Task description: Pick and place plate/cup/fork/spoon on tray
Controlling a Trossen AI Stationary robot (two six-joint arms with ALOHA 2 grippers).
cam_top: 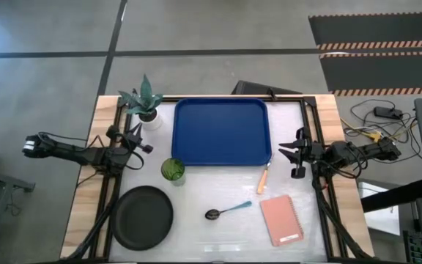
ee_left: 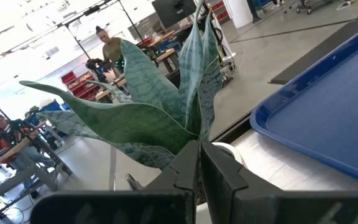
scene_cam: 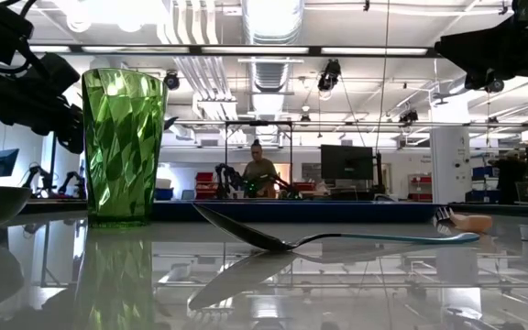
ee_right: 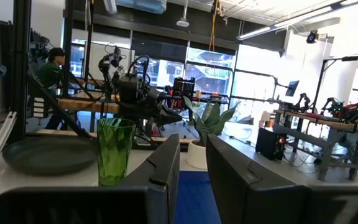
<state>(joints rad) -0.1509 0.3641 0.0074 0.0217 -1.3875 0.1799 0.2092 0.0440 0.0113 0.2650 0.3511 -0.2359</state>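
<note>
The blue tray [cam_top: 220, 132] lies flat at the table's far middle. The black plate [cam_top: 143, 216] rests near the front left. The green cup [cam_top: 172, 170] stands upright between the plate and the tray, and also shows in the low view [scene_cam: 123, 147]. The blue-handled spoon [cam_top: 227, 211] lies in front of the tray. The orange-handled fork [cam_top: 264, 178] lies by the tray's near right corner. My left gripper [cam_top: 139, 141] is shut and empty, left of the tray, beside the plant. My right gripper [cam_top: 293, 155] is open and empty, right of the tray.
A potted green plant [cam_top: 146, 103] in a white pot stands at the far left, just ahead of my left gripper [ee_left: 199, 168]. A pink notebook [cam_top: 281, 219] lies at the front right. Black frame rails run along both sides of the table. People are in the room behind.
</note>
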